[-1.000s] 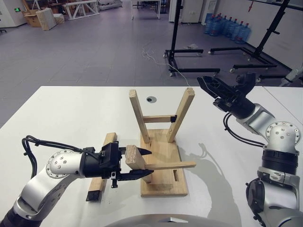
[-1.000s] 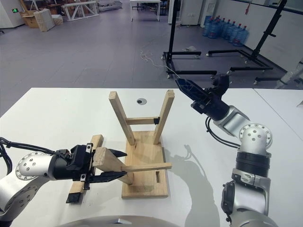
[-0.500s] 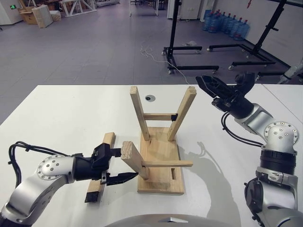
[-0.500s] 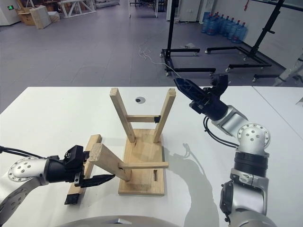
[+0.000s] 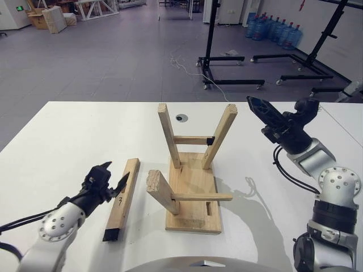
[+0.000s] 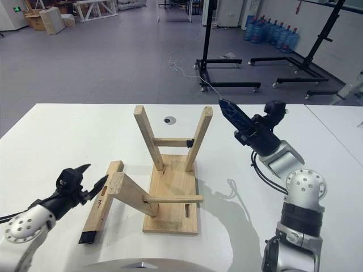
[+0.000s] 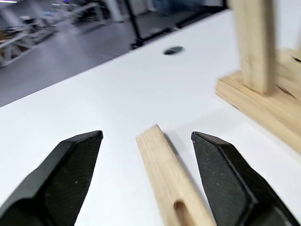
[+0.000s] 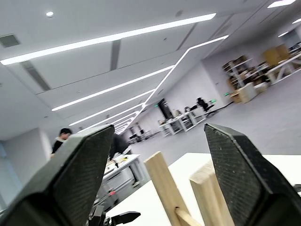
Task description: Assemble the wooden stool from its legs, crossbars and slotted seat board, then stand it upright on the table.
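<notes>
The slotted seat board point(image 5: 195, 218) lies flat on the white table. Two legs point(image 5: 169, 136) point(image 5: 220, 135) stand in its far end, joined by a crossbar point(image 5: 191, 140). A third leg point(image 5: 161, 191) leans in the board's near end, and its crossbar point(image 5: 204, 197) sticks out to the right with a free end. A loose leg point(image 5: 122, 198) lies left of the board. My left gripper point(image 5: 116, 171) hovers open over that leg's far end point(image 7: 164, 179), touching nothing. My right gripper point(image 5: 258, 110) hangs open in the air, right of the upright legs point(image 8: 162, 183).
A small round hole point(image 5: 181, 118) sits in the table behind the stool. Bare table stretches to the left and the right of the board. Beyond the table's far edge are black metal frames point(image 5: 227, 56) on the floor.
My left gripper has let go of the third leg and drawn back to the left over the loose leg. The third leg stays leaning in the board. My right gripper shifted slightly right.
</notes>
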`<move>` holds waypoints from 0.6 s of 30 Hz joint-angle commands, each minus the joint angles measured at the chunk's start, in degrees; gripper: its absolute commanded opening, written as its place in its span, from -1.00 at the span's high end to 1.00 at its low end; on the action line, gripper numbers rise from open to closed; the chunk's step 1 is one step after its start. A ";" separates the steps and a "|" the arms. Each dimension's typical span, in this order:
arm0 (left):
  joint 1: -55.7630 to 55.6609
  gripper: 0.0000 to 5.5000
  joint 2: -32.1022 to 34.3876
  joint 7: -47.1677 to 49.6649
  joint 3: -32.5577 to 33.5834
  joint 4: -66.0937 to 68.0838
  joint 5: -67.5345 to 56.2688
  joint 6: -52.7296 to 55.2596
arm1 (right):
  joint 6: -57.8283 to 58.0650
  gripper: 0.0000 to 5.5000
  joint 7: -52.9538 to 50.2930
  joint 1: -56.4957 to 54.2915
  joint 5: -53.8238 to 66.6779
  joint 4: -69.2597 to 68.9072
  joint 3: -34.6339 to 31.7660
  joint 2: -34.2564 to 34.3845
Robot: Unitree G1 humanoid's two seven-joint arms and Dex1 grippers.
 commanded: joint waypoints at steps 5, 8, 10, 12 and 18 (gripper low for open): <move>2.25 -0.25 -6.26 6.42 -1.14 1.57 3.56 5.59 | -4.14 -0.28 -1.94 3.75 -1.97 -3.66 1.73 3.23; 4.25 -0.41 -8.42 6.54 -1.43 -1.18 1.95 7.96 | -3.80 -0.28 -2.68 4.97 -1.08 -4.35 1.88 3.59; 5.38 -0.49 -9.22 6.08 -1.97 -2.84 1.06 9.79 | -3.80 -0.28 -3.23 6.00 -0.32 -5.58 2.08 4.12; 5.63 -0.59 -9.60 5.46 -1.68 -3.96 -0.27 11.33 | -3.89 -0.28 -3.82 6.92 -0.05 -6.55 2.58 4.57; 5.90 -0.61 -10.83 6.61 1.38 -7.91 -4.14 20.10 | -4.71 -0.28 -6.24 10.18 1.27 -9.68 2.86 5.79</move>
